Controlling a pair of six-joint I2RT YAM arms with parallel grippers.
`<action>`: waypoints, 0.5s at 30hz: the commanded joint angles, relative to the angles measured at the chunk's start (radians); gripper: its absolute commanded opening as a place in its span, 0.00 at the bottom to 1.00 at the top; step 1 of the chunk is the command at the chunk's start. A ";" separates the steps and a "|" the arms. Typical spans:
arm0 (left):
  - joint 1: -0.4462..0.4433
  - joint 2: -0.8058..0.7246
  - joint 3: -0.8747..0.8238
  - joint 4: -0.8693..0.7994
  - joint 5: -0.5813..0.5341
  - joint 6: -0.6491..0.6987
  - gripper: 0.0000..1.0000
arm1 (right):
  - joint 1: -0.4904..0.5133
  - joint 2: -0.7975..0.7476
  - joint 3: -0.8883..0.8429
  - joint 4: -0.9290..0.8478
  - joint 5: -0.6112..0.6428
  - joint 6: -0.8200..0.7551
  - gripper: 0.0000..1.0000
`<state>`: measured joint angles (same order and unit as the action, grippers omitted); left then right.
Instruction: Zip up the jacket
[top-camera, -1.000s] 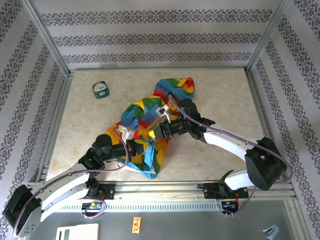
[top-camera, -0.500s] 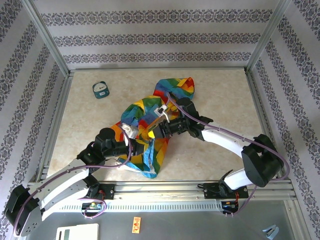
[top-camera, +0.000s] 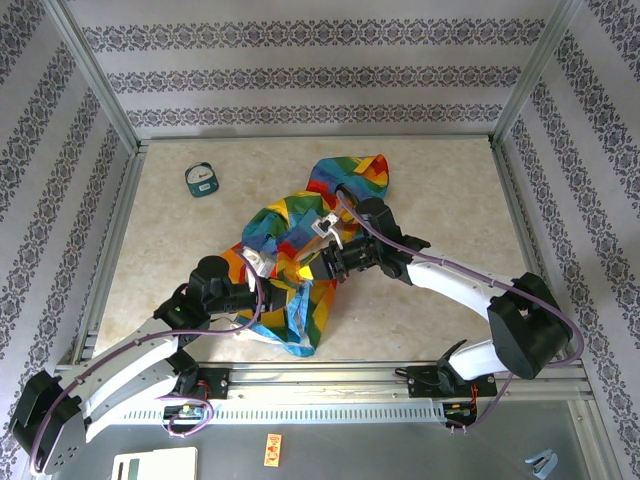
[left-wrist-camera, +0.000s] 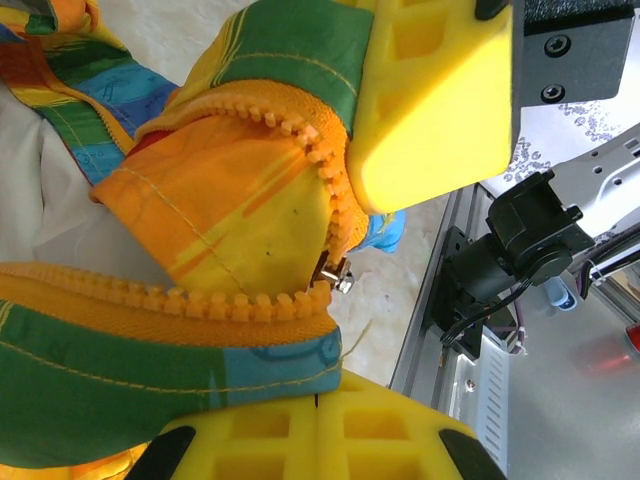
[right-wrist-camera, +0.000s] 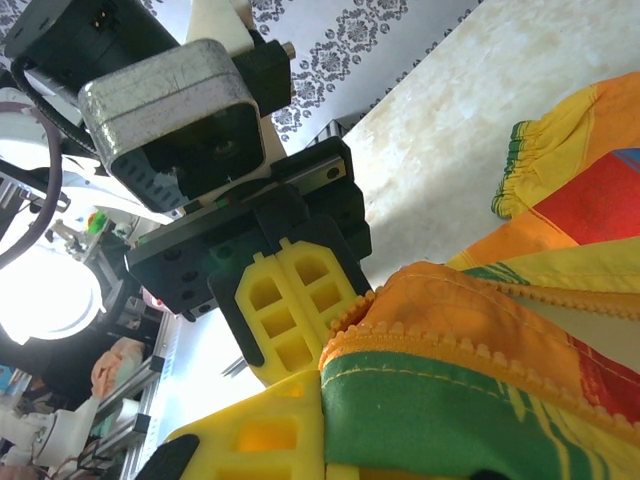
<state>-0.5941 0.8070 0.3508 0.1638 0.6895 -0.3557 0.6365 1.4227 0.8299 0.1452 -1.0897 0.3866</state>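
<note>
left tool (left-wrist-camera: 340, 290) — pinches jacket (top-camera: 300, 215) zipper edge (left-wrist-camera: 230, 300) | right tool (right-wrist-camera: 290, 385) — pinches jacket, nudged right

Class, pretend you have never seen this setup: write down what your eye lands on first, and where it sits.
The rainbow patchwork jacket bunched in the middle draws the eye first, with the left tool and right tool both pinching its orange zipper edge. A small teal gadget sits alone at the far left.

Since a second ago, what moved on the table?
The left jaws turned slightly on the soft rainbow patchwork jacket, clamped on its orange zipper edge. The right jaws barely shifted. The jacket and the small round teal gadget stayed put.
</note>
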 joint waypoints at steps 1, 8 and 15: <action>0.020 0.004 0.016 -0.015 0.025 -0.009 0.00 | -0.006 -0.013 -0.009 0.010 -0.010 -0.047 0.00; 0.024 0.080 0.084 -0.082 0.055 0.048 0.00 | -0.006 0.004 0.002 0.006 -0.019 -0.018 0.00; 0.024 0.119 0.131 -0.145 0.085 0.110 0.00 | -0.006 0.017 0.011 -0.001 -0.041 0.024 0.00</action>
<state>-0.5804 0.9222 0.4404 0.0792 0.7315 -0.3092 0.6365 1.4319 0.8284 0.1333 -1.0927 0.3973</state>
